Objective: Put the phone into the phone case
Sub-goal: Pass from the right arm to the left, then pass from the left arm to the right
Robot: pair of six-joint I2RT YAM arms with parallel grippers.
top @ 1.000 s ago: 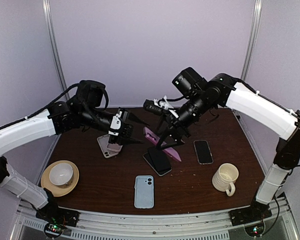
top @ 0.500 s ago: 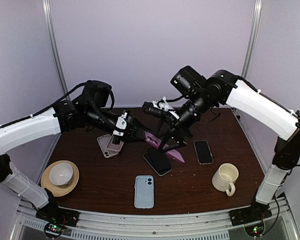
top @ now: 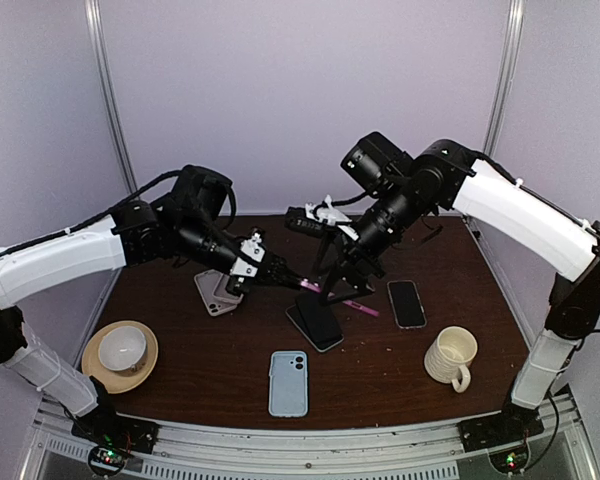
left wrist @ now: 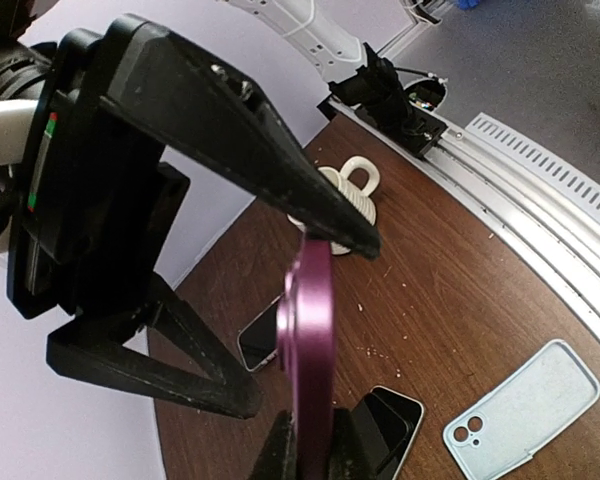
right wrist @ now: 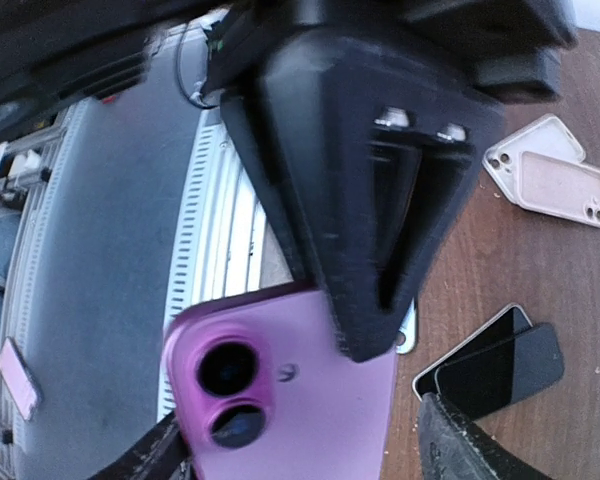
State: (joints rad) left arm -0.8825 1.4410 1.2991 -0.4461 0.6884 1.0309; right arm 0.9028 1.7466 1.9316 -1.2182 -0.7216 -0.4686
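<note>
Purple case (left wrist: pixel 308 330) tilted mid-air; blk phone (top: pixel 318 325) lies flat beneath, screen up.

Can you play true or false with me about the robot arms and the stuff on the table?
1. The left gripper pinches the purple case. True.
2. The mug is tipped over. False: it stands upright.
3. The blue case lies flat on the table. True.
4. The bowl sits inside the mug. False: it sits on a saucer, over by the left arm.
</note>
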